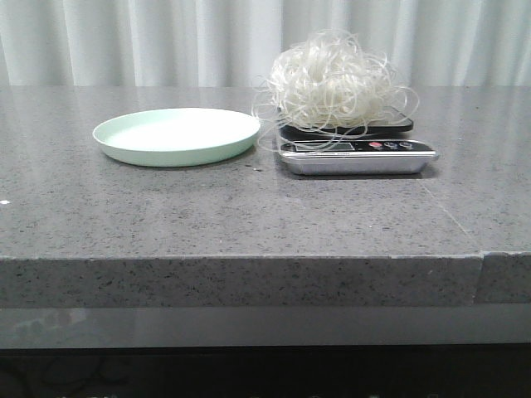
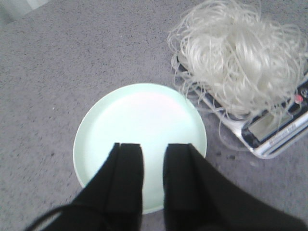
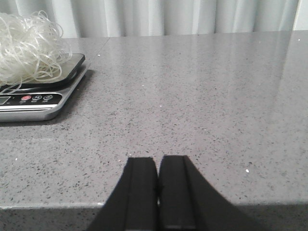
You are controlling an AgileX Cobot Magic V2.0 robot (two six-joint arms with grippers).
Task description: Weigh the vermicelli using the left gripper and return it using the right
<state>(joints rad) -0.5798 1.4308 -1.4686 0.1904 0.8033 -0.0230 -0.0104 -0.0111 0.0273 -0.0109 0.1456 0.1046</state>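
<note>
Fingers of the right gripper [image 3: 158,185] are sitting together, empty, low over the surface [image 1: 249,215], with the vermicelli [image 3: 26,45] lying on the scale [image 3: 38,98] ahead toward the left arm's side

Matte black two-finger grippers, seen only from the wrist cameras

The left gripper [image 2: 153,149] has two flat, black fingers [image 2: 129,168], each squared off at the tip and widening toward the base into broader black bodywork; a lengthwise ridge runs down each finger, and beside the base of one finger a thin black cable loops out from the housing. The right gripper [image 3: 158,161] shows the same build: two plain black fingers [image 3: 142,185] with blunt, rectangular tips and flared sides below, the surface dull and unmarked, with no screws, labels or lettering visible on either one.
</note>
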